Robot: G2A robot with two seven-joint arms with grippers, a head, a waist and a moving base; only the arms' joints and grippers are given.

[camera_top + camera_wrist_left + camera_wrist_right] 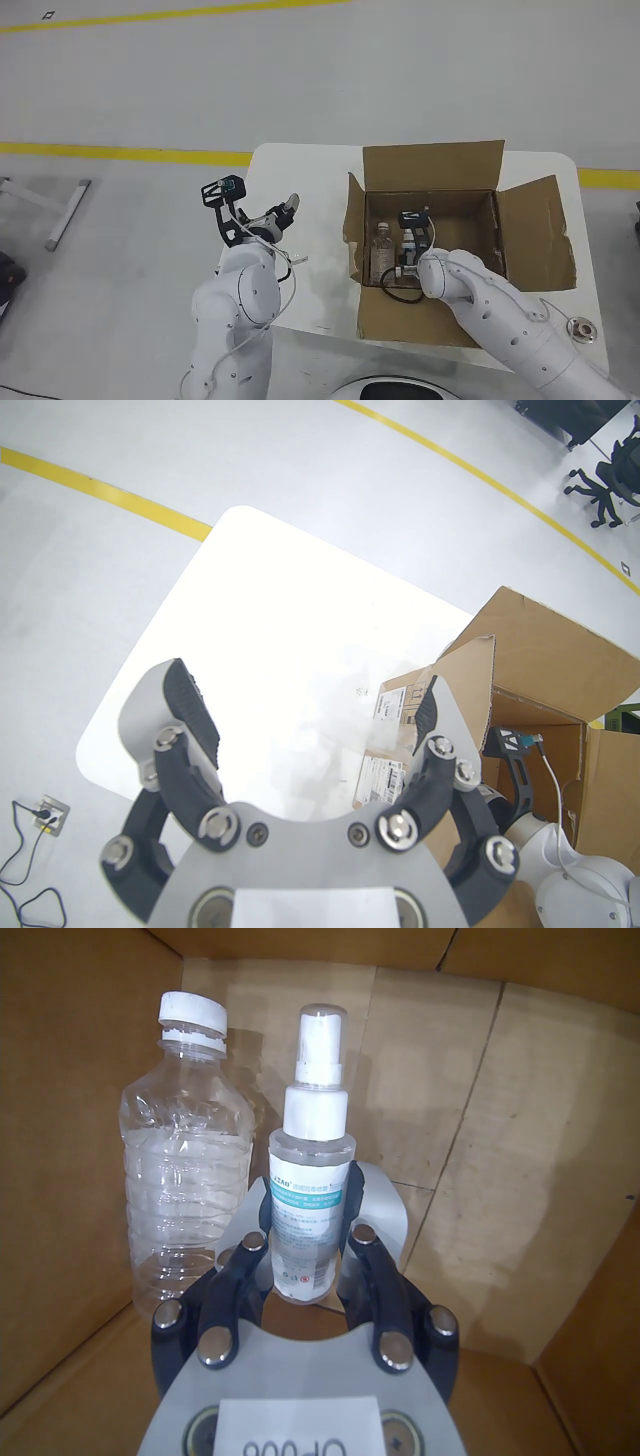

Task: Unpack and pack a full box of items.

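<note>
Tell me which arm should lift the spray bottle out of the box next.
Right. The right gripper is inside the box, shut on the spray bottle; the left gripper hangs open outside it.

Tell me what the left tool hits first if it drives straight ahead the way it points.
Most likely the bare white table top, framed by the open left tool. The cardboard box stands off to one side of that line. Depth is unclear.
</note>
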